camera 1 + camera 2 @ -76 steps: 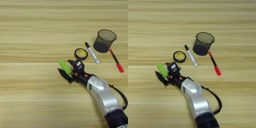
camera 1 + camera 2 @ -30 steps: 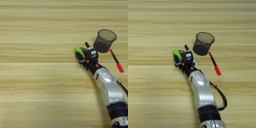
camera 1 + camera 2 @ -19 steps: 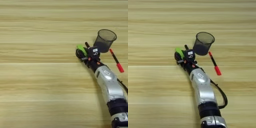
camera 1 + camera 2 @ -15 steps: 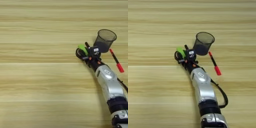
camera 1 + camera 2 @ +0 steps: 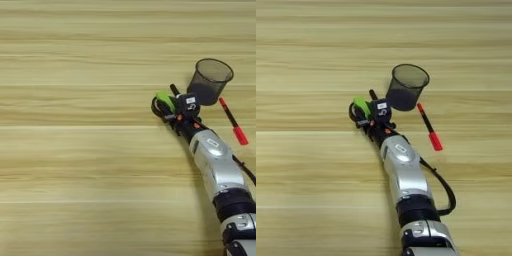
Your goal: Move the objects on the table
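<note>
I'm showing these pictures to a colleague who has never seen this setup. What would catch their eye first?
Most likely the silver forearm slanting up from the bottom right, its right gripper shut on a lime-green block near the table's middle. Just right of it stands an upright black mesh cup, with a red-and-black pen lying on the wood to the cup's right.

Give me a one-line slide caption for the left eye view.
Right gripper holding a green block beside a black mesh cup, red pen on the wooden table.
</note>
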You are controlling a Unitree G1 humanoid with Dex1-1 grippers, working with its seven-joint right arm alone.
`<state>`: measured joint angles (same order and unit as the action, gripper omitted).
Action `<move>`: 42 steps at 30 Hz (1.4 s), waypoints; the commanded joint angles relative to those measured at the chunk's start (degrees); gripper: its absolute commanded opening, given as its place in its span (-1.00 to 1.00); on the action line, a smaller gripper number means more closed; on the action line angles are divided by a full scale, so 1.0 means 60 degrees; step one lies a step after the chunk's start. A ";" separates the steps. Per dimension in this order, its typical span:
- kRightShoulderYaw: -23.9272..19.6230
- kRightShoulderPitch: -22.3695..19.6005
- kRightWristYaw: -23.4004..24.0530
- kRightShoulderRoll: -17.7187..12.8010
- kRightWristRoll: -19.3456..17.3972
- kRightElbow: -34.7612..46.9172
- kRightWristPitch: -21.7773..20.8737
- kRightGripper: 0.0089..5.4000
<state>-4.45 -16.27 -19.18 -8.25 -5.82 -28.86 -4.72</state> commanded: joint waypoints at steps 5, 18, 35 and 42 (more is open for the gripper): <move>-0.0028 -0.0621 0.0085 -0.0158 0.0016 0.0515 -0.0470 -0.04; -0.0046 -0.0139 -0.0044 -0.0050 -0.0251 0.1846 -0.0800 0.44; -0.1221 0.0008 0.0702 -0.0764 -0.0620 0.4311 -0.0099 0.98; -0.2456 -0.0615 0.1443 -0.1393 -0.0929 0.3597 -0.0011 0.98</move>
<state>-16.43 -14.58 -12.36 -13.27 -10.57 -7.35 -4.14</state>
